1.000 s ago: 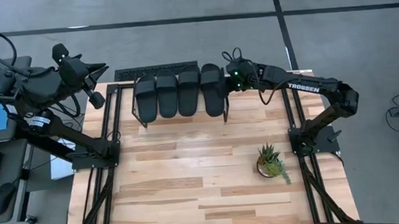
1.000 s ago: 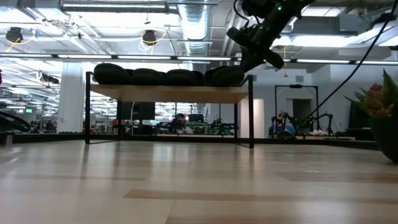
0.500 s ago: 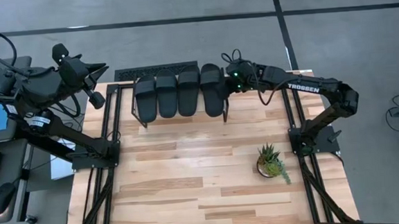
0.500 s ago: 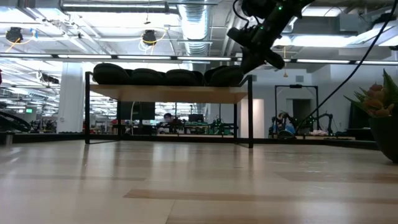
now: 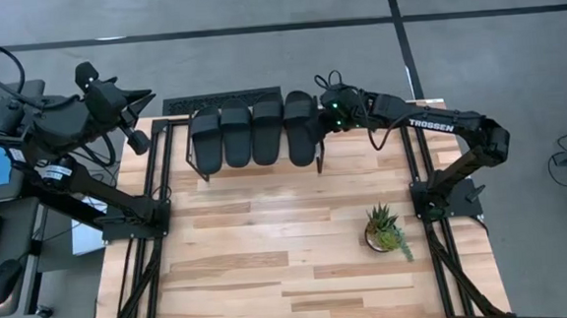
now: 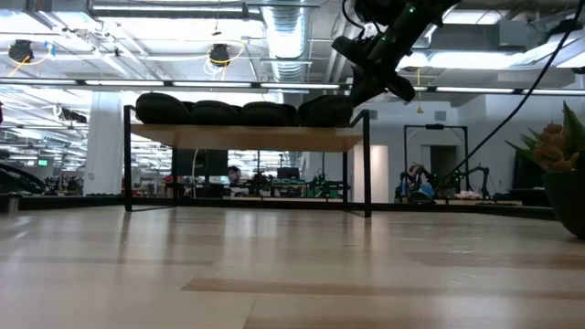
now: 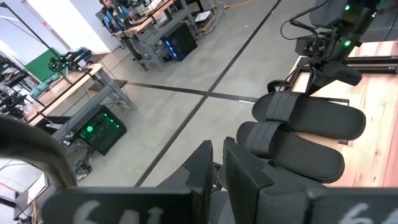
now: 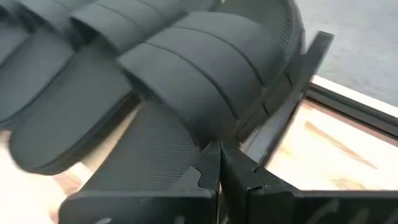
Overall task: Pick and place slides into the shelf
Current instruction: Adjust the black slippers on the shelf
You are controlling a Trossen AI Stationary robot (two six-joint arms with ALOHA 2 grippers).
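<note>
Right gripper (image 5: 323, 127): jaws clenched together with nothing between them, tip just beside the outer edge of the rightmost slide (image 5: 301, 126), at the shelf's right end; whether it touches the sandal cannot be judged from above; in the right wrist view the closed fingers (image 8: 219, 168) point at that sandal's ribbed strap and the black shelf frame beside it; left gripper (image 5: 136, 141): drawn back off the table's far left corner, well apart from the shelf, fingers nearly closed and holding nothing

Slides (image 5: 252, 131): all four lie side by side on the shelf (image 6: 247, 137), straps up, toes toward the far edge; in the low view they sit in a row along the plank top, none overhanging noticeably

Progress, as a judgement: placement looks complete; no slide lies on the table; what appears left is a final nudge to square the rightmost sandal, if any, and pulling the right arm clear

Surface: the wooden table (image 5: 270, 268) carries, besides the shelf, a small potted plant (image 5: 384, 230) near the right arm's base, well apart from the work; a dark grille strip (image 5: 221, 101) lies behind the shelf

Room: grey floor with dark lines, workbenches and equipment beyond, open ceiling with ducts and lamps
</note>
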